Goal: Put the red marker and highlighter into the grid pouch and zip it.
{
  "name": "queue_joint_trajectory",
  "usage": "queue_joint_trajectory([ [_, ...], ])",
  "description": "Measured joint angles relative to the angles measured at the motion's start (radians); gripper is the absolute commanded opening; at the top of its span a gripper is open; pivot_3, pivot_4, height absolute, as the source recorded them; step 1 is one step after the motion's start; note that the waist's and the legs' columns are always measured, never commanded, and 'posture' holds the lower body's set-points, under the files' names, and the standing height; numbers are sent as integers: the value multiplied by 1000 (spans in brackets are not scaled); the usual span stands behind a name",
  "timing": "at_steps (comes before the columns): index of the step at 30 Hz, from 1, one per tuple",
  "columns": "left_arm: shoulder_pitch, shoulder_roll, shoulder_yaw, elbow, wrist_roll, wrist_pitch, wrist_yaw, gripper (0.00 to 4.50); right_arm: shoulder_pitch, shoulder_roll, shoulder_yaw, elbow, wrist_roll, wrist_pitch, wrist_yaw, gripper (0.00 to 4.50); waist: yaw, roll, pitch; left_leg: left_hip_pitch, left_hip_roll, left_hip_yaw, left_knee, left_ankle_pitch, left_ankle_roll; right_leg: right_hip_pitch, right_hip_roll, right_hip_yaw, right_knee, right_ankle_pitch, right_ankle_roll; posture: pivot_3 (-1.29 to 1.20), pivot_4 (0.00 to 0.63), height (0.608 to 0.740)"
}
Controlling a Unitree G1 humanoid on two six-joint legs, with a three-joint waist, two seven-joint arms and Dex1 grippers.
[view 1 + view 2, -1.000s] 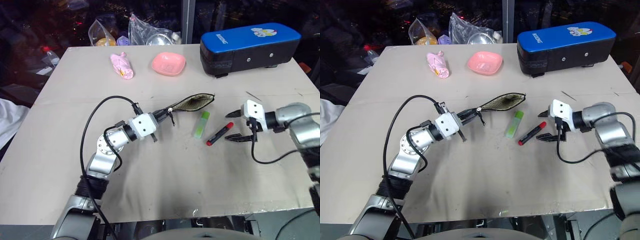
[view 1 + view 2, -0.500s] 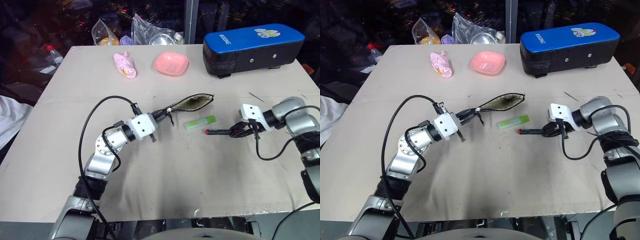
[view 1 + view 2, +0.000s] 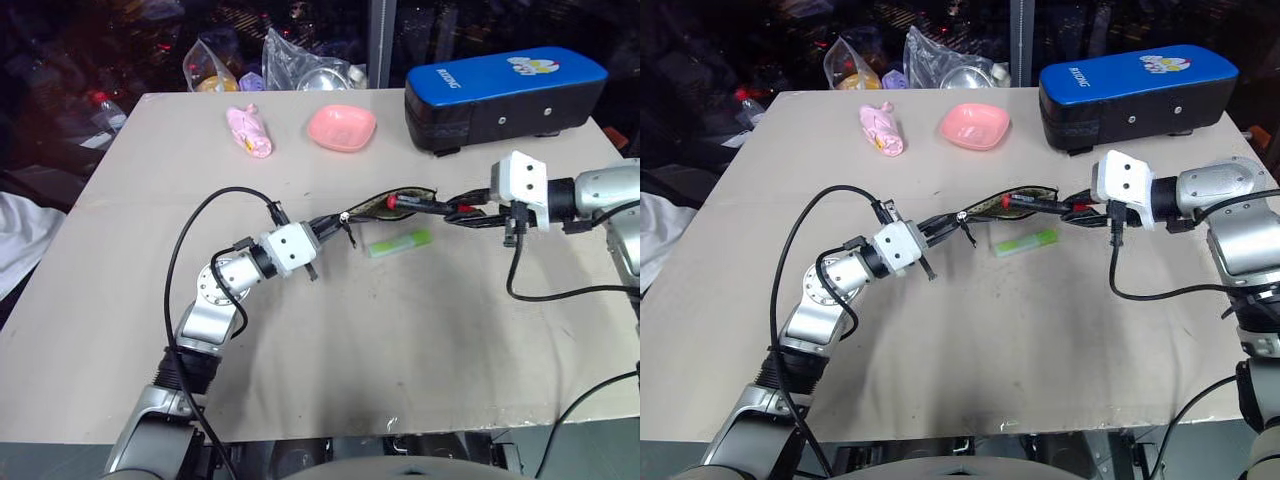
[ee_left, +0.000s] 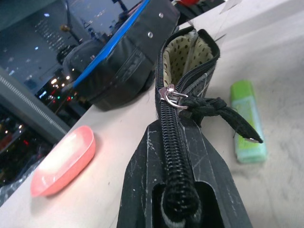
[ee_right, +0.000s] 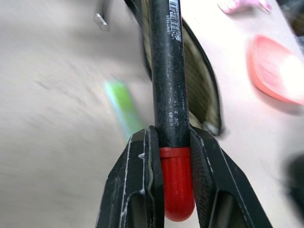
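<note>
Now right gripper point(image 3: 462, 212) clamps red marker point(image 3: 425, 205) over grid pouch point(image 3: 385, 204); left gripper point(image 3: 325, 226) pinches pouch end.

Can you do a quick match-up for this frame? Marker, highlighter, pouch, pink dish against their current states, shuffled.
1. red marker
2. highlighter
3. grid pouch
4. pink dish

A. lying flat on the table, near the pouch mouth
B. clamped at its zipper end by the left gripper, mouth open
C. at the table's far side, beside a pink wrapped item
D. pinched in the right gripper, tip at the pouch mouth

Pairs: 1-D, 2-A, 3-B, 4-C
</note>
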Motion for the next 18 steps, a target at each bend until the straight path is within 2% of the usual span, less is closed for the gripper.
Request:
queue_joint_trajectory([
  [6,-21,-11,-3,18,1,-9,-12,0,-57,5,86,63,-165,-152,-49,234,-2,0,0,-1,0,1,3,-1,2,0,0,1,-1,0,0,0,150,738],
  [10,-30,-21,-19,26,3,-14,-18,0,-149,93,159,128,-256,-228,-97,234,-12,0,0,0,0,1,3,-1,1,0,2,1,1,0,0,0,150,738],
  [18,-35,-26,-23,37,13,-15,-10,0,-222,191,272,184,-410,-310,-141,234,-9,0,0,-1,1,4,4,-1,1,0,1,0,1,0,0,0,150,738],
])
